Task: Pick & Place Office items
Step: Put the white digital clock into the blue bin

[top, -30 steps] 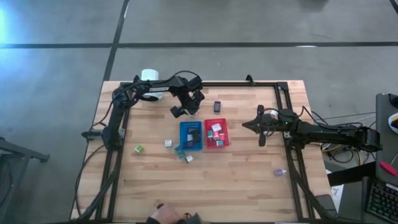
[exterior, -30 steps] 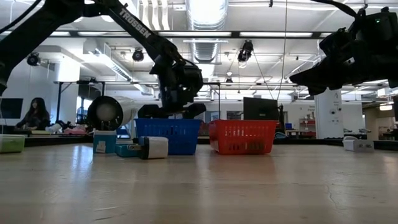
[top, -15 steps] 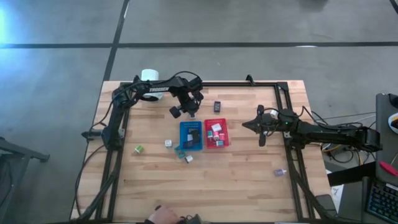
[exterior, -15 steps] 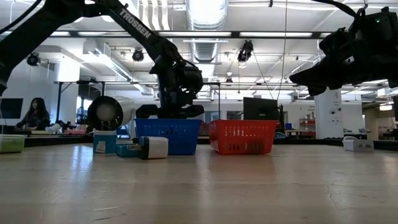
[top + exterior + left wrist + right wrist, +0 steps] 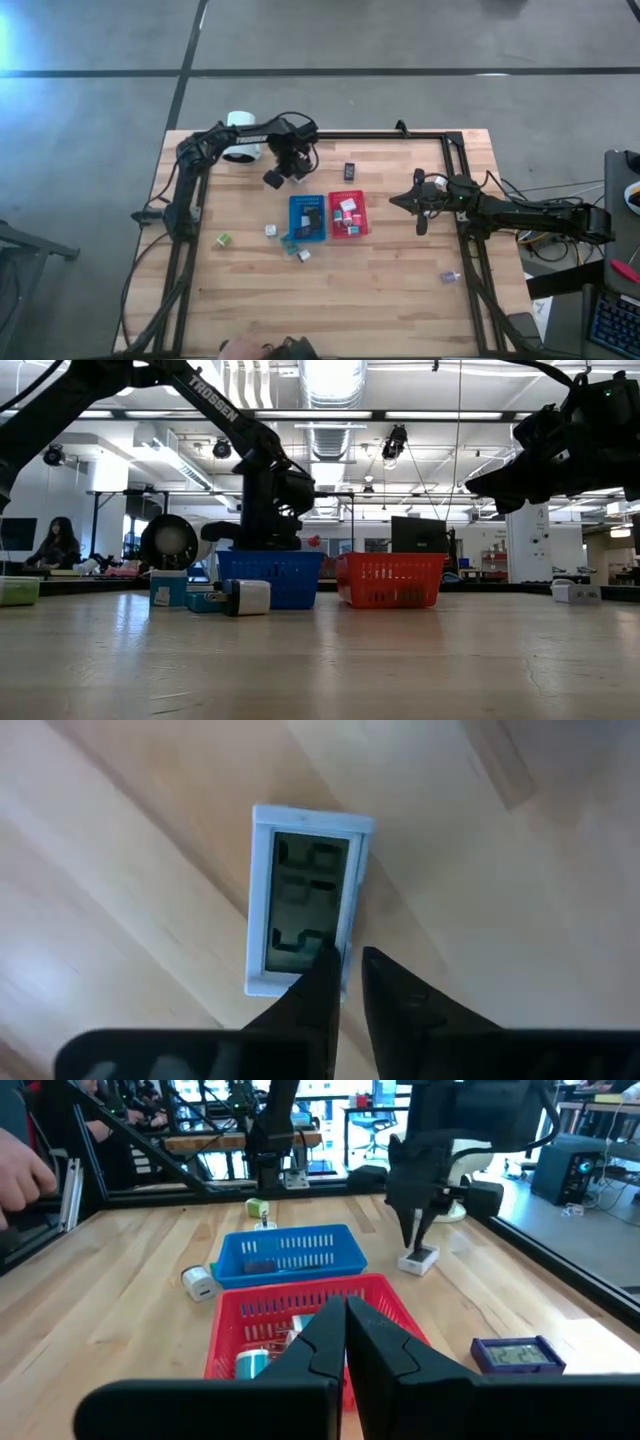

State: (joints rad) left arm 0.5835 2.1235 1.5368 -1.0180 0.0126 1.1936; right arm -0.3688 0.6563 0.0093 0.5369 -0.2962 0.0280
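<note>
Your left gripper [image 5: 347, 958] hangs over the white-framed display item [image 5: 300, 900], which lies flat on the wooden table [image 5: 400, 290] just behind the blue tray [image 5: 308, 197]. Its jaws are almost together and grip nothing. Spread them across the item's narrow sides before descending, since the smooth planks may let it slide. The right gripper [image 5: 345, 1308], jaws closed and empty, waits near the red tray [image 5: 331, 215].

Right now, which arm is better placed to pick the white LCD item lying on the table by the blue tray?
Left. The left gripper hangs directly over the white LCD item. The right gripper waits beyond the red tray, farther from it.
</note>
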